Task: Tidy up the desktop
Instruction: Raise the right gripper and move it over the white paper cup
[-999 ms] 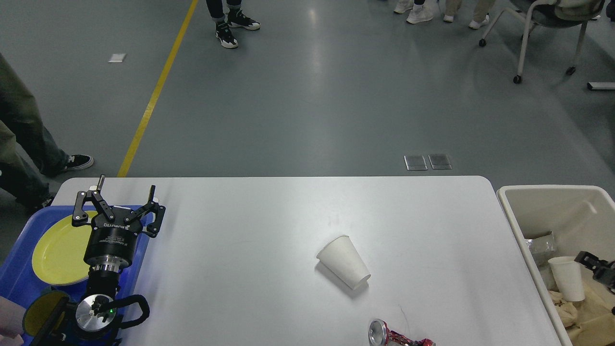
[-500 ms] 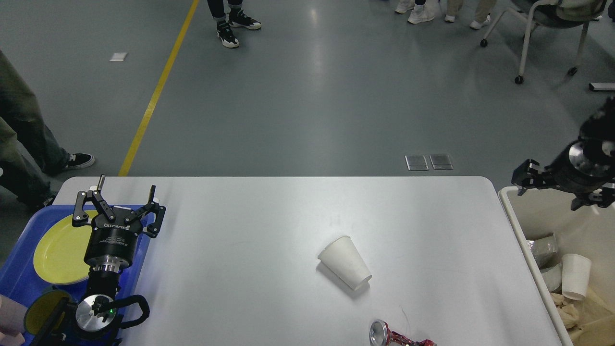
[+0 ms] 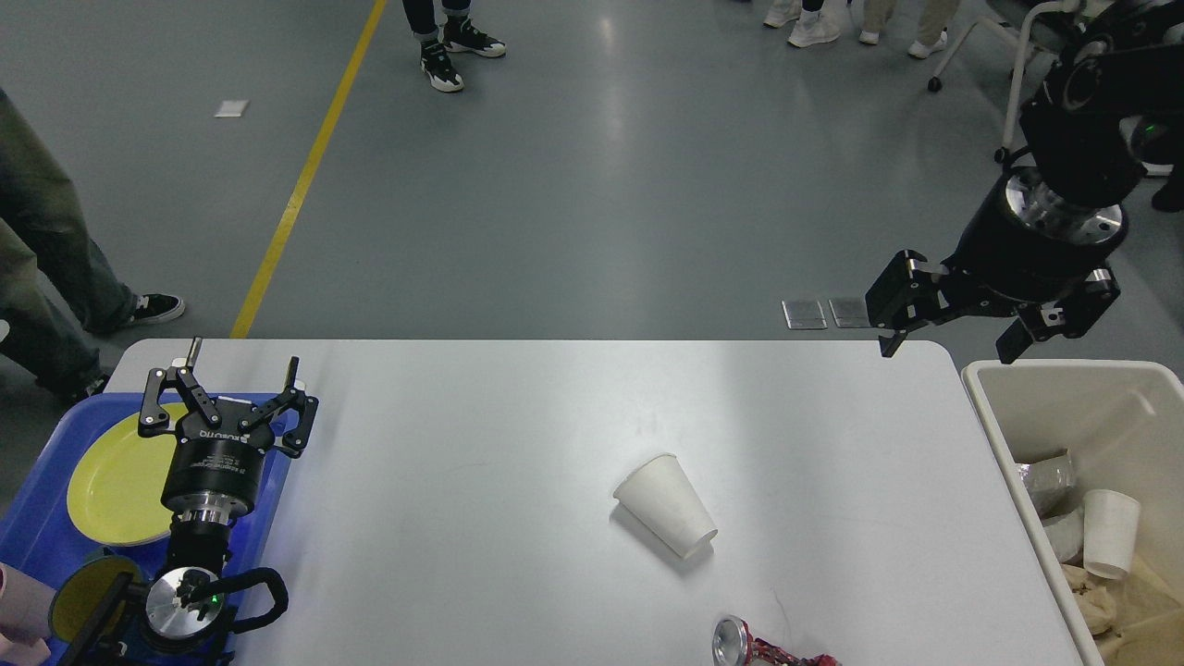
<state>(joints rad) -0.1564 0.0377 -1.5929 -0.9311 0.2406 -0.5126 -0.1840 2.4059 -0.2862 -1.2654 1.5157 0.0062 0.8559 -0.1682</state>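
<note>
Filling the lower half of the frame, the white bench [image 3: 518, 416] is seen with a paper cup [image 3: 666, 504] lying on its side at centre and a crushed red can [image 3: 763, 647] at the bottom edge. The right hand [image 3: 948, 347], fingers spread and empty, is held high at upper right; the left hand [image 3: 227, 384], also spread and empty, is held over a blue tray [image 3: 32, 513] carrying a yellow plate [image 3: 116, 476]. A beige bin [image 3: 1064, 398] at right holds a white cup [image 3: 1108, 532] and wrappers; the tipped cup could be rolled away or crushed if gripped badly.

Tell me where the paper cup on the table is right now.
In the head view, the paper cup lies tipped on its side on the white table, right of centre, just above the crushed red can at the near edge.
</note>
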